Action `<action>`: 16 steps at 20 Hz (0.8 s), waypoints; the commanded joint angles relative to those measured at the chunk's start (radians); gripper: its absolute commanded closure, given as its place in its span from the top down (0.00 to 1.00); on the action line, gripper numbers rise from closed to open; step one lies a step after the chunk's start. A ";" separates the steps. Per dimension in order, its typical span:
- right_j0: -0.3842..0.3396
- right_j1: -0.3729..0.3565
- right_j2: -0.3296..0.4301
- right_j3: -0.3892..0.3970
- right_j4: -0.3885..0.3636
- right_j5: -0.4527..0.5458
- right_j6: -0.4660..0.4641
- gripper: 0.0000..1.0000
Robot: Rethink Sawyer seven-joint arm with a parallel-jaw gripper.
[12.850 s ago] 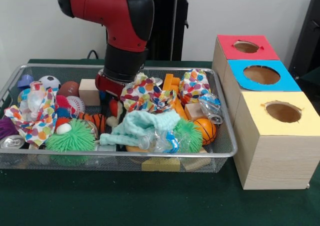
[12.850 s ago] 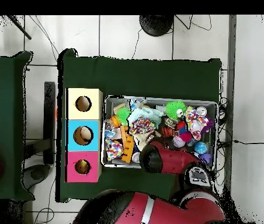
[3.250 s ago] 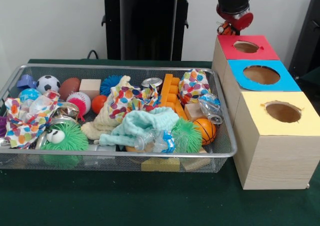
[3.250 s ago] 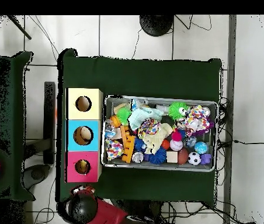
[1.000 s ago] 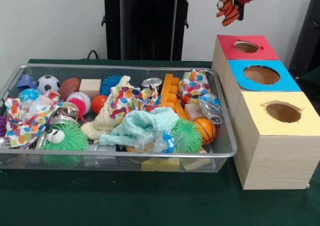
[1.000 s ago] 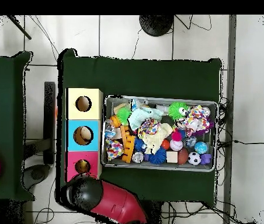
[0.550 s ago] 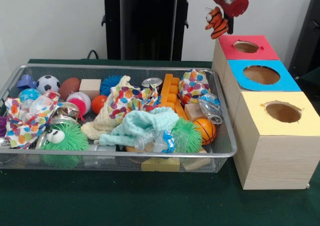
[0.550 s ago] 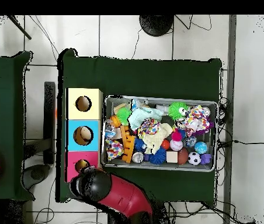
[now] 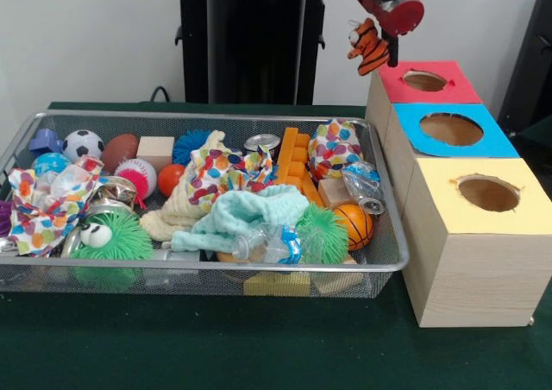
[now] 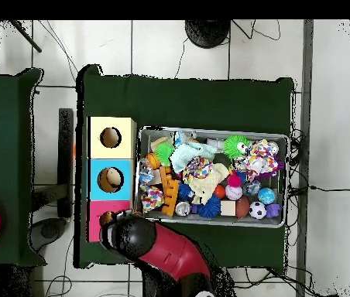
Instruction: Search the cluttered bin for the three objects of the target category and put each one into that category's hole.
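Table: green cloth [image 9: 259,355] under wire bin [image 9: 207,273] and boxes.
Front view: gripper [image 9: 385,15] clamps tiger toy [image 9: 366,45] — hanging just left of red box [image 9: 431,84].
Overhead view: arm [image 10: 159,247] covers red box's hole — toy hidden.

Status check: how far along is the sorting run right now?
In hand: the gripper holds a striped tiger toy in the air beside the red-topped box, not yet over its hole. Done: the toy is out of the wire bin; whether anything sits inside the boxes cannot be seen. Left: drop the tiger, then search the bin's clutter for any remaining targets.
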 commanded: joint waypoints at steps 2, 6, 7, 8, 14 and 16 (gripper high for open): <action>-0.020 0.018 0.133 -0.056 0.100 0.022 0.115 0.00; 0.006 0.008 0.148 -0.052 0.150 0.005 0.153 0.00; 0.019 0.011 0.143 -0.063 0.153 0.010 0.165 0.00; 0.019 0.013 0.149 -0.063 0.168 0.015 0.169 0.00; 0.039 0.019 0.154 -0.072 0.211 0.027 0.179 0.00; 0.040 0.016 0.166 -0.058 0.234 0.023 0.175 0.00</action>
